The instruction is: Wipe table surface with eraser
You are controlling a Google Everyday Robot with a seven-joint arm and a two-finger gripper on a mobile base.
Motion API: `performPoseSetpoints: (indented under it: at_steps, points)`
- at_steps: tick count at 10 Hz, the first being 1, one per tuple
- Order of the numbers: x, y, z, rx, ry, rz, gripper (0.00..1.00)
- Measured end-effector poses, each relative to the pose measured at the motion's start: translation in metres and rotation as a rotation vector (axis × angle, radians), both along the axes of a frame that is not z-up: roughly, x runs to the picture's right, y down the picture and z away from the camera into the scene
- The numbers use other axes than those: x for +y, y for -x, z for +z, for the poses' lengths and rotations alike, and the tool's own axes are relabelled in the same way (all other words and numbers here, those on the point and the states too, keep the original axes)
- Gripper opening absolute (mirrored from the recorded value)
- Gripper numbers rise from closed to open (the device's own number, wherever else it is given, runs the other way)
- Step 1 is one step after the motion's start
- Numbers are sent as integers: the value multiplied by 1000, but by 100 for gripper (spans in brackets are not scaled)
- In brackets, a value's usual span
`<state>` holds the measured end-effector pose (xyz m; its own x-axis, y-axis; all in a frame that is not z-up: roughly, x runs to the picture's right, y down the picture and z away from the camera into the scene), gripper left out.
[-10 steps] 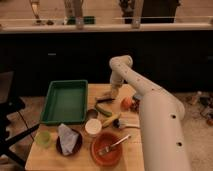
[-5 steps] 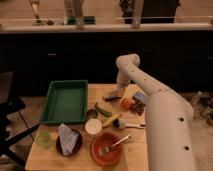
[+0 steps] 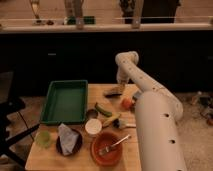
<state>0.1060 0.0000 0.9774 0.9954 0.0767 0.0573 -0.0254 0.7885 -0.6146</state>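
The eraser (image 3: 114, 92) is found just beneath the gripper (image 3: 119, 85) at the table surface's (image 3: 96, 93) far edge, lying crosswise — whether it is gripped cannot be told.

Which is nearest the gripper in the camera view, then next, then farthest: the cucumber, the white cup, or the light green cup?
The gripper sits at the far edge of the table, by the eraser.
1. Cucumber, mid-table, just in front of it.
2. White cup, farther toward the front.
3. Light green cup, front corner, image left.
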Motion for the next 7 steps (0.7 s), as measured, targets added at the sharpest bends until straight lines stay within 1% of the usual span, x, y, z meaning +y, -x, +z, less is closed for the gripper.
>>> performPoseSetpoints:
  at_steps: [2,3,4,6,7]
  points:
    - [5,23,3,-36,20,-14,1]
    - [11,29,1,-53,35,-20,1]
    - [15,31,-2,-63,43,-22,1]
    - [25,37,-15,-86,61,-31,1]
    - [27,35,-18,-83,64,-31,1]
